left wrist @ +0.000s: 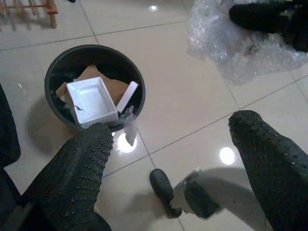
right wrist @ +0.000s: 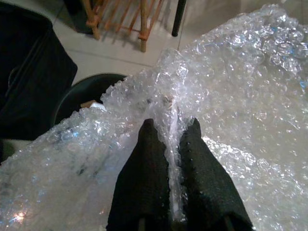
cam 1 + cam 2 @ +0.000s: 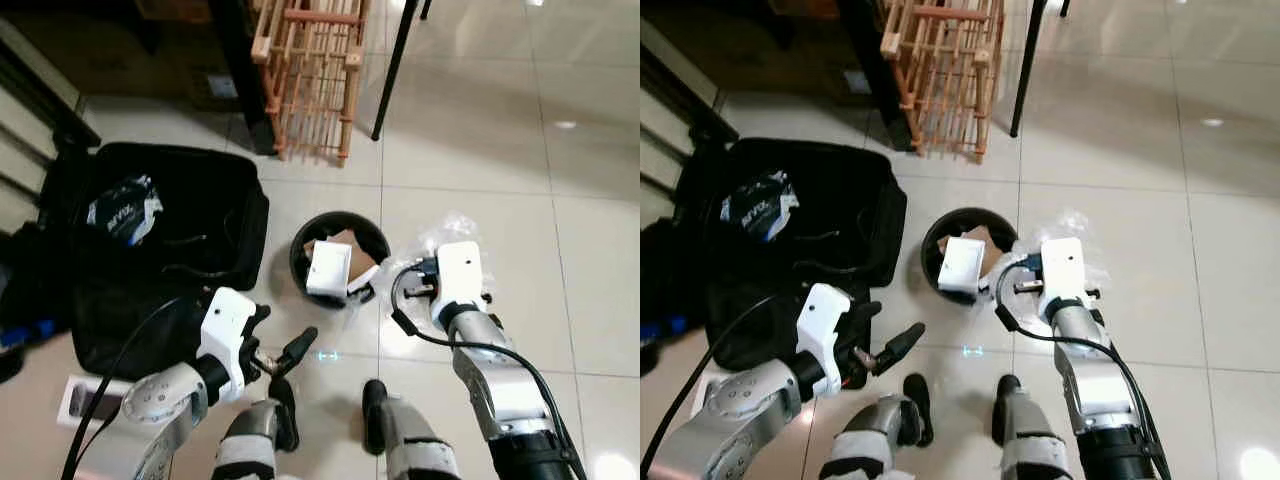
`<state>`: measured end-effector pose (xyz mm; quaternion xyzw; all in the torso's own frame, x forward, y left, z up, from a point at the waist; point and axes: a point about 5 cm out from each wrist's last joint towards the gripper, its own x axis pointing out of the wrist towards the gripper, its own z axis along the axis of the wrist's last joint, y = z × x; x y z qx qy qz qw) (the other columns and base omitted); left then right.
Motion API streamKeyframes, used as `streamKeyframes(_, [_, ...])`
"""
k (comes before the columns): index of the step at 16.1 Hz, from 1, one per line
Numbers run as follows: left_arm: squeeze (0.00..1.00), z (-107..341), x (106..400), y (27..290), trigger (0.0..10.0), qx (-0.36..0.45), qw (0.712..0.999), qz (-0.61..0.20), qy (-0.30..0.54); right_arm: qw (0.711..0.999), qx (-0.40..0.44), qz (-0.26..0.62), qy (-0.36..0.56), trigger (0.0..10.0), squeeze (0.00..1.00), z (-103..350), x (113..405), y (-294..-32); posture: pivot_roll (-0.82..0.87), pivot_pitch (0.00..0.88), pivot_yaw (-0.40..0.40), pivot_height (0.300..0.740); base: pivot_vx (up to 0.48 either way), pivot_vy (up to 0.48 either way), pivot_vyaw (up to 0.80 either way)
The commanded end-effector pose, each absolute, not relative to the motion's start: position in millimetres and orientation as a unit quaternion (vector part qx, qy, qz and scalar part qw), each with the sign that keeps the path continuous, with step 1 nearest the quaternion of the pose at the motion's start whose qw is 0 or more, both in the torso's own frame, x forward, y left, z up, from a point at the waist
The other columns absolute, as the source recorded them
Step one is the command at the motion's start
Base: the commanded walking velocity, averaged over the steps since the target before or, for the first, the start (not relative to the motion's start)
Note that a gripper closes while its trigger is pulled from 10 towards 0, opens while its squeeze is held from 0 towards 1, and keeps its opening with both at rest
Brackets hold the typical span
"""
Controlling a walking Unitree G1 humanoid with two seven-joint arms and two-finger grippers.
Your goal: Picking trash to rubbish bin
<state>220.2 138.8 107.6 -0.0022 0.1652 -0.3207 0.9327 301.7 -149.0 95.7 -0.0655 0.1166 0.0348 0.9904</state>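
Observation:
A round black bin (image 3: 298, 246) stands on the tiled floor, holding a white box (image 3: 329, 268) and brown cardboard (image 3: 347, 244). A crumpled sheet of clear bubble wrap (image 3: 455, 228) hangs just right of the bin. My right gripper (image 2: 169, 127) is shut on a fold of this bubble wrap (image 2: 240, 86), with the bin (image 2: 82, 94) beyond it. My left gripper (image 3: 280, 335) hovers low, near the bin's front left side, open and holding nothing. In the left wrist view its fingers (image 1: 82, 168) stand wide apart, with the bin (image 1: 137, 79) beyond the left one.
An open black bag (image 3: 170, 250) lies on the floor to the left. A wooden rack (image 3: 315, 70) and a thin black pole (image 3: 395, 70) stand behind the bin. A small white box (image 3: 85, 400) lies by my left arm. Bare tiles stretch to the right.

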Motion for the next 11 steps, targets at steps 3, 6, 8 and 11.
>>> streamKeyframes(3, [0.00,104.1,213.6,134.0,10.0,-0.002,0.927,-0.333,0.175,0.987,-0.061,0.034,0.145,10.0,0.00,83.5,292.7,-154.8,0.05,0.436,0.026,0.740,0.314,0.000,0.00])
streamKeyframes(6, [0.00,103.8,213.0,132.9,10.0,-0.014,0.927,-0.334,0.173,0.986,-0.065,0.036,0.148,10.0,0.00,82.5,290.9,-157.6,0.05,0.431,0.023,0.740,0.102,0.000,0.00])
streamKeyframes(8, [0.00,101.5,211.4,132.3,10.0,-0.006,0.925,-0.334,0.179,0.986,-0.066,0.036,0.151,10.0,0.00,81.4,289.7,-159.4,0.05,0.431,0.023,0.740,0.000,0.000,0.00])
streamKeyframes(11, [0.00,100.8,209.1,131.4,10.0,-0.008,0.924,-0.335,0.182,0.985,-0.065,0.043,0.155,10.0,0.00,79.6,288.6,-156.7,0.05,0.440,0.020,0.740,0.000,0.000,0.00])
